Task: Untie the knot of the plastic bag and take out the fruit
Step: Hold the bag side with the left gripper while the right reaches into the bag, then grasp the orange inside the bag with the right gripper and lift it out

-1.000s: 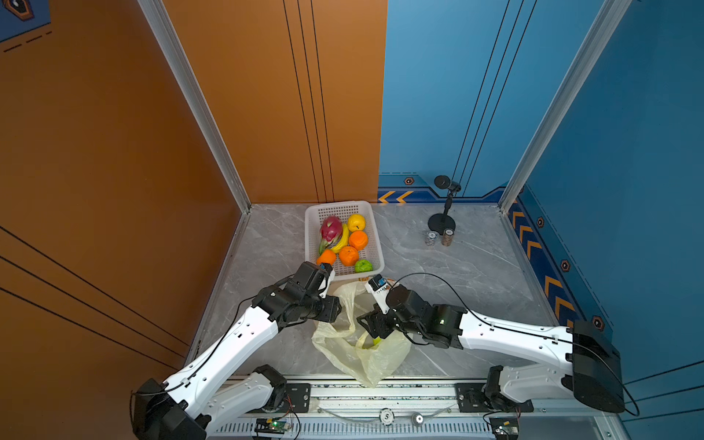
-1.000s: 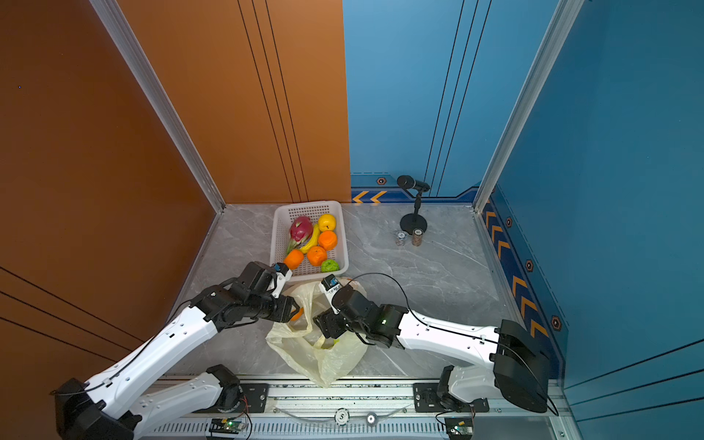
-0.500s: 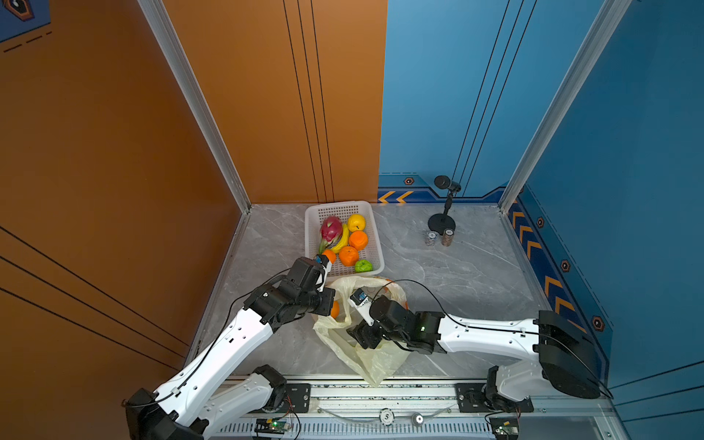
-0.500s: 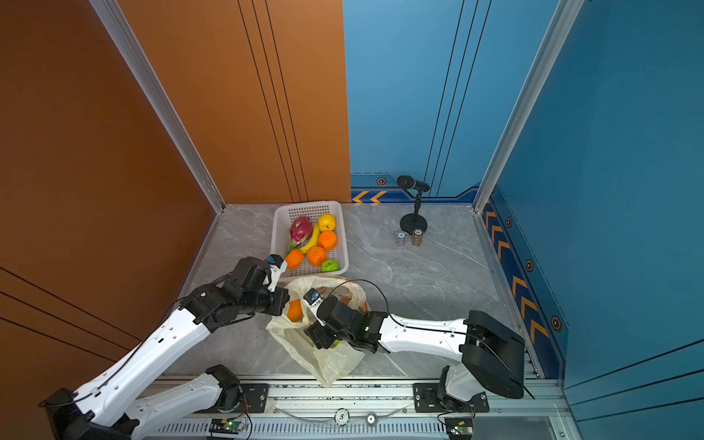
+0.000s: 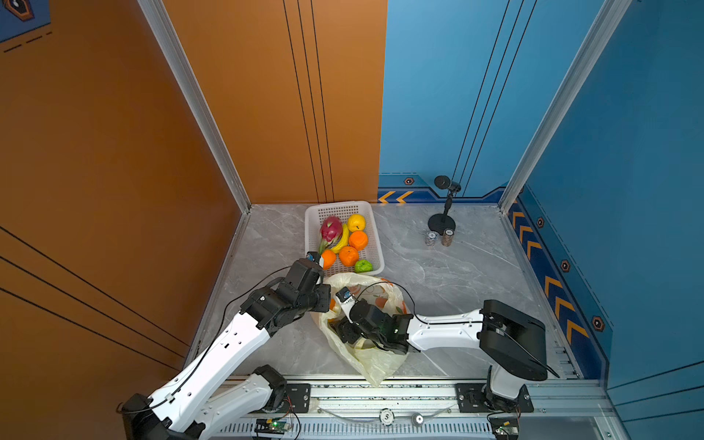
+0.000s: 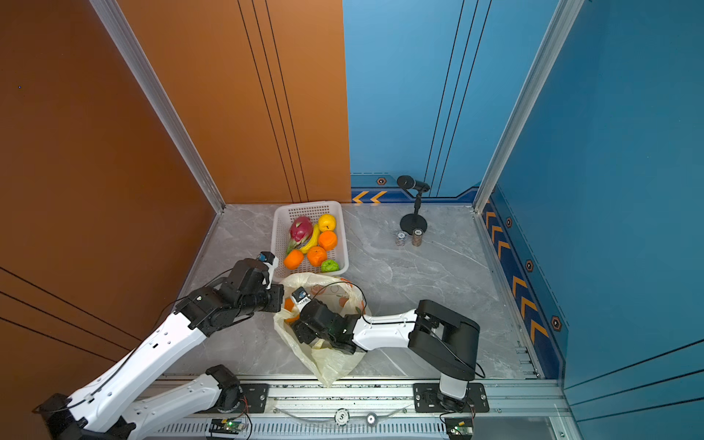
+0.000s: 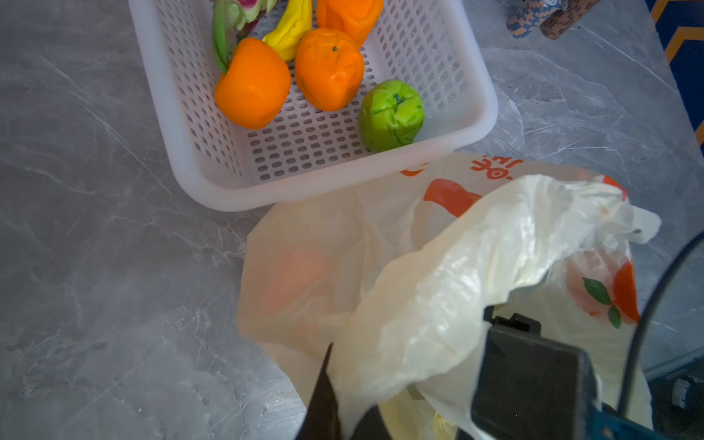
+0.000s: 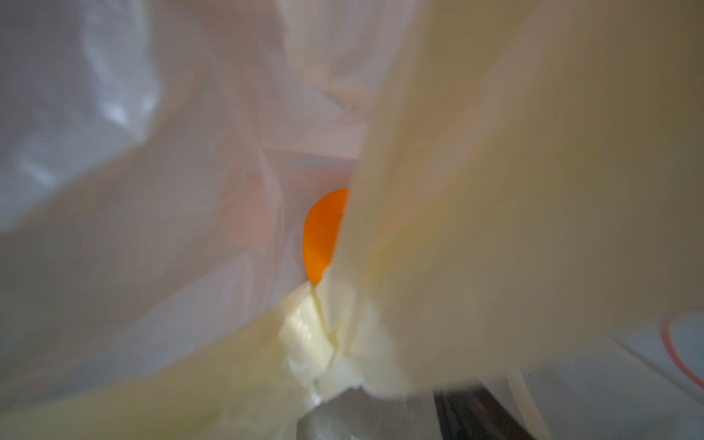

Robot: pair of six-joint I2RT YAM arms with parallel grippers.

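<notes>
The plastic bag lies crumpled in front of the basket with its mouth held up; it appears in both top views. My left gripper is shut on the bag's left rim, and the film runs up from between its fingers. My right gripper is deep inside the bag, its jaws apart and draped in film. An orange fruit lies ahead of it, also seen at the rim. The knot is out of view.
A white basket behind the bag holds a dragon fruit, a banana, a yellow fruit, three oranges and a green fruit. A microphone stand and two small cylinders stand at the back right. Metal rail along the front.
My left gripper has closed on the bag's rim. The right gripper has pushed leftward, deeper into the bag, staying open.
</notes>
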